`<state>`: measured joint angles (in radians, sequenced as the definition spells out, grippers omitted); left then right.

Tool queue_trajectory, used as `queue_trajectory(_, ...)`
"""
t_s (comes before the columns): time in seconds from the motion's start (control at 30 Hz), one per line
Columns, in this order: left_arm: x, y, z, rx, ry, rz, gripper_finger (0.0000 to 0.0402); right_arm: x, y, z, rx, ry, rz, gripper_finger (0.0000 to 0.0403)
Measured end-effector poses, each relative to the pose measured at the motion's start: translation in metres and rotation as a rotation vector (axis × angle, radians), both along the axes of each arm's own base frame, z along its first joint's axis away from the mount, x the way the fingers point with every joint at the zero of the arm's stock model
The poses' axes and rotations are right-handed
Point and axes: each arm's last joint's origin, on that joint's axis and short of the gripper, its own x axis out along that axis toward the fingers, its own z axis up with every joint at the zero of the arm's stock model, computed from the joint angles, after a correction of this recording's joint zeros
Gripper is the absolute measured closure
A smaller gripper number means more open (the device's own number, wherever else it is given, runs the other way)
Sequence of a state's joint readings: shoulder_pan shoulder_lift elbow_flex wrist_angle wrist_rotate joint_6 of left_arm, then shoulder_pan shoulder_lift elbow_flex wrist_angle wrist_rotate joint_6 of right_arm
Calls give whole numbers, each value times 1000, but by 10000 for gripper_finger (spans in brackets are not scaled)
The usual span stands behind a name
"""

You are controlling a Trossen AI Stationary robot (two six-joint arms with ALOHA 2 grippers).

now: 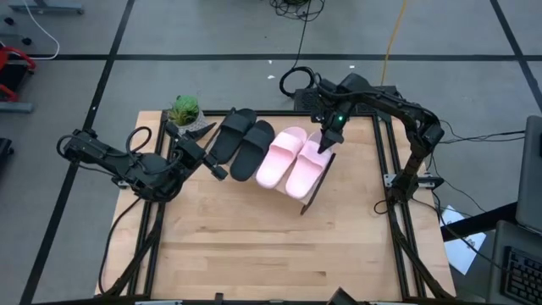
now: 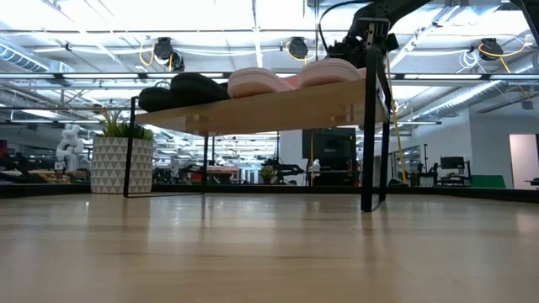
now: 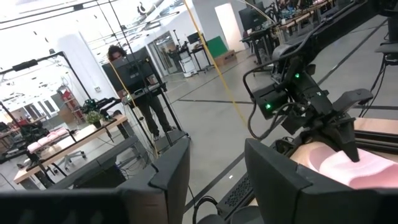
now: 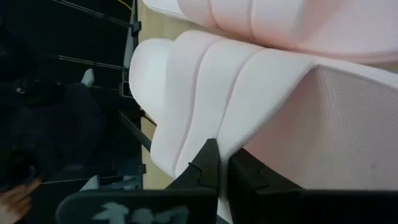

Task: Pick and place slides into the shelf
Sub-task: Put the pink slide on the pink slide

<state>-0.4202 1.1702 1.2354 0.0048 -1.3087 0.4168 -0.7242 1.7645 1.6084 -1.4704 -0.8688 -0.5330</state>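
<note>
High view: four slides side by side on the shelf [image 1: 315,191], toward the far edge of the table [image 1: 254,246].
Black pair [image 1: 242,142]: left half of shelf, long axes slanting from far-right to near-left.
Pink pair [image 1: 292,161]: right half, parallel to black pair, same slant; toe end versus heel end hard to tell.
Right gripper [image 1: 325,146]: pressed together, pinching the strap of the outer pink slide [image 4: 261,99].
Left gripper [image 1: 218,169]: spread, holding nothing, just beside the black pair's near-left end.
Risk: outer pink slide close to shelf's right edge; pulling away before letting go likely to drag it off.
Risk: left gripper swinging could nudge black pair.
</note>
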Motion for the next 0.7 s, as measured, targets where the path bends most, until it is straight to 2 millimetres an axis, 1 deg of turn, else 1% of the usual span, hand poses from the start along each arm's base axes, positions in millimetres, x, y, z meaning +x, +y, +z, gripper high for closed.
queue_trajectory(0.2, 0, 0, 0, 0, 0, 0, 243, -1, 1, -5, 25, 24, -11, 403)
queue_trajectory(0.4, 0, 0, 0, -3, -3, 0, 243, 0, 3, -2, 105, -63, -17, 403)
queue_trajectory(0.7, 0, 0, 0, -3, -4, 0, 243, -1, 3, -2, 110, -68, -7, 403)
